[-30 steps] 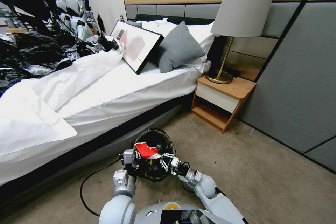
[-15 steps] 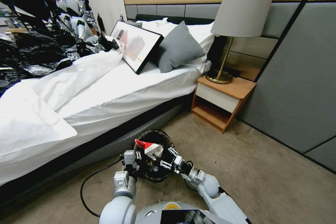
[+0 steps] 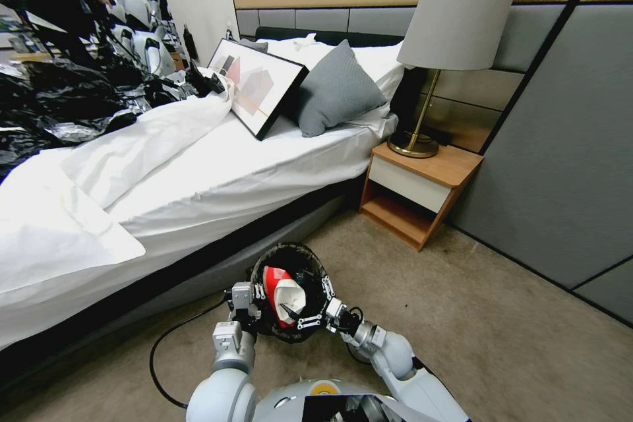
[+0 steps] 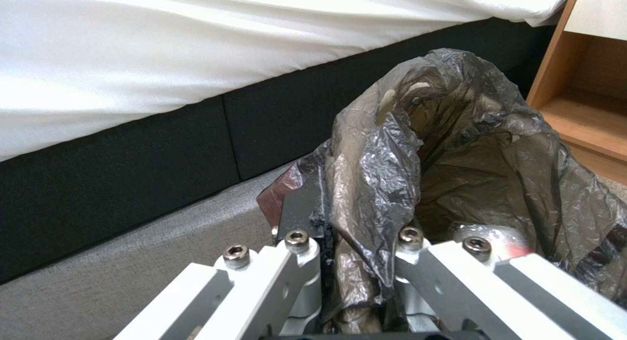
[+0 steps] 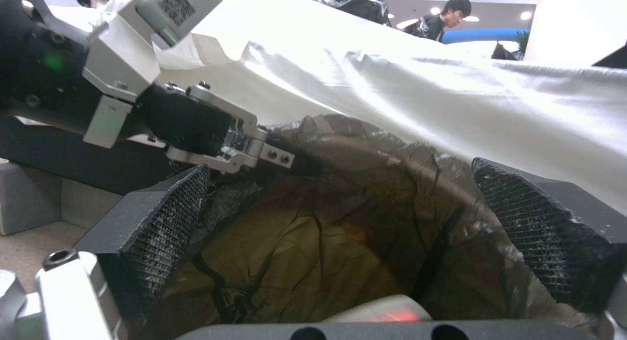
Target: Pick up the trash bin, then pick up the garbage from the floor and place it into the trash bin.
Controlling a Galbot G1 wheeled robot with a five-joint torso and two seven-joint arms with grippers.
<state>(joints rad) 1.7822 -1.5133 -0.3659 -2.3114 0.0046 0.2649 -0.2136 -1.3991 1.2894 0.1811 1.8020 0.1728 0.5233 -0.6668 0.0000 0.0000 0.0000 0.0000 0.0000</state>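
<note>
Down by the bed (image 3: 198, 171), the left tool (image 3: 254, 306) clamps the trash bin's (image 3: 290, 257) black-lined rim, held above the carpet (image 3: 461, 330). Over its mouth the right tool (image 3: 315, 303) hangs spread, a red-white packet (image 3: 282, 293) dropped inside; beyond stands the nightstand (image 3: 415, 191).

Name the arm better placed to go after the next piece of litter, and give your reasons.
Probably the right. The right gripper is open above the trash bin, the red-white packet lying between its fingers inside the bin. The left gripper is clamped on the bin's rim and bag, so it must keep holding.
</note>
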